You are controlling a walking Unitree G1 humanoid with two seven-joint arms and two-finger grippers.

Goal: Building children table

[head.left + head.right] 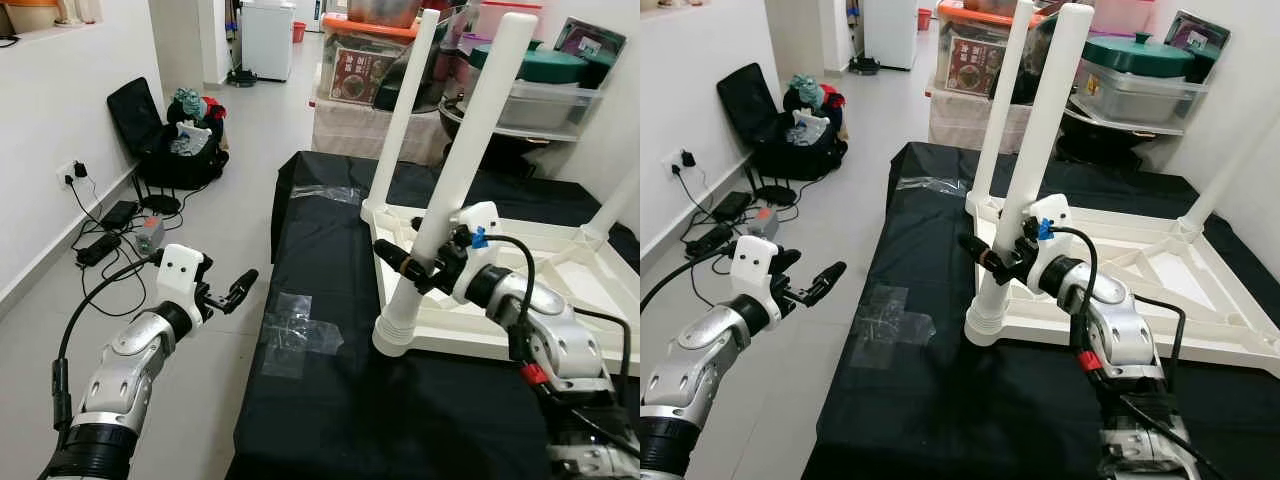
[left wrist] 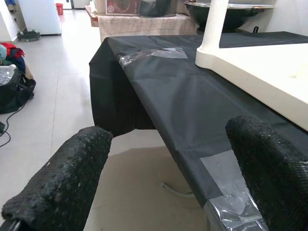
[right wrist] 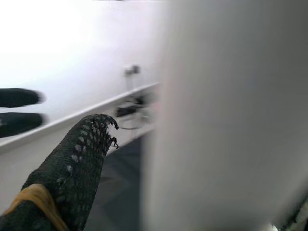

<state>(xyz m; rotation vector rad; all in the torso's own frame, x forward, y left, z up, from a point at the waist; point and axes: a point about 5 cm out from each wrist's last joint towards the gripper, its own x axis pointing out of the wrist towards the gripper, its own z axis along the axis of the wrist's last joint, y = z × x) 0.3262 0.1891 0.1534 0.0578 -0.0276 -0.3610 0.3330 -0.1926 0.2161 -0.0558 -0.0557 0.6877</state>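
A white children's table [image 1: 560,300] lies upside down on a black-covered work surface [image 1: 330,400]. Its near left leg [image 1: 470,150] stands upright in its corner socket, with a second leg [image 1: 405,110] behind it and a third [image 1: 615,210] at the right edge. My right gripper [image 1: 400,262] is open around the near leg low down; in the right wrist view one finger [image 3: 72,163] lies beside the blurred white leg [image 3: 226,115]. My left gripper [image 1: 238,290] hangs open over the floor, left of the black surface, with nothing between its fingers [image 2: 62,178].
A patch of clear tape [image 1: 295,325] sits on the black cloth near its left edge. On the floor to the left are a black bag [image 1: 165,135] and a power strip with cables [image 1: 110,235] by the wall. Storage boxes [image 1: 365,60] and a green-lidded tub [image 1: 535,75] stand behind.
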